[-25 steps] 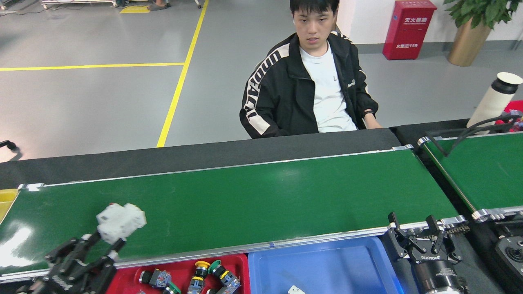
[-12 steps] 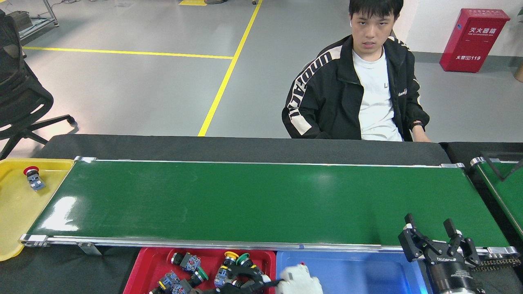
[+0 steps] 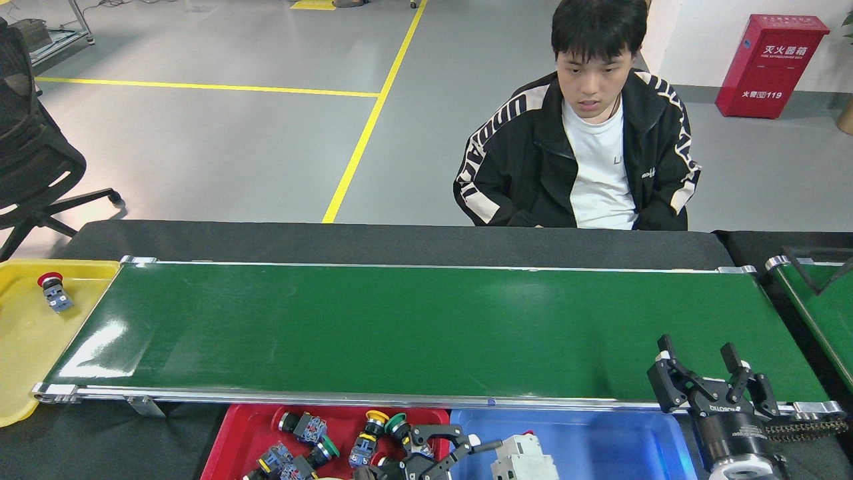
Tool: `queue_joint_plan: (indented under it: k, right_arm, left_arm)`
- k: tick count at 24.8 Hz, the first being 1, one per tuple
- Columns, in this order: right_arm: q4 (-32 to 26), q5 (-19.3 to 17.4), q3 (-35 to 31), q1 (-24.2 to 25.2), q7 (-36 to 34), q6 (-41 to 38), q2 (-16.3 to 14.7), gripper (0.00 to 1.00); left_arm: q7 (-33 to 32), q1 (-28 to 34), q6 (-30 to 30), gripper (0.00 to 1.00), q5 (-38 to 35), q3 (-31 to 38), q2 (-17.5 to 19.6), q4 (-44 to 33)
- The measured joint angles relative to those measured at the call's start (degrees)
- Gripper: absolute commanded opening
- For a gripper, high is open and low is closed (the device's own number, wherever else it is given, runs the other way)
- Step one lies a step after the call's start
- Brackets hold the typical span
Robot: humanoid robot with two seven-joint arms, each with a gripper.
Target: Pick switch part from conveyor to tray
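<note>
One white, blocky plastic switch part (image 3: 525,457) sits in our blue tray (image 3: 620,443) by its left wall, the glossy green conveyor (image 3: 426,330) bare. Our left gripper (image 3: 436,448), jaws spread and holding nothing, hovers at the red tray's (image 3: 230,440) right edge; we should lift clear without nudging the part. Our right gripper (image 3: 698,363) waits open and empty.
</note>
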Motion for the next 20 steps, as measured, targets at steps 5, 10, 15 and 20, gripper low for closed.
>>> queue_joint_plan:
  k: [5,10,15,20]
  right_arm:
    - [0.0,0.1,0.1,-0.4,0.0,-0.1,0.1,1.00]
    - [-0.2,2.7,2.4,-5.8,0.1,0.0,4.3,1.00]
    - [-0.8,8.8,8.4,-5.3,0.2,1.0,8.7,1.00]
    - [-2.1,9.1,10.6,-2.7,0.0,1.1,8.7,1.00]
  left_arm:
    - [-0.3,0.3,0.0,1.00,2.4,4.6,0.0,0.4]
    - [0.1,0.5,0.0,1.00,10.2,28.7,-0.1,4.6]
    - [0.2,2.3,0.0,1.00,10.4,54.2,-0.4,10.1]
    - [0.1,10.4,0.0,0.99,10.7,63.5,-1.0,7.9]
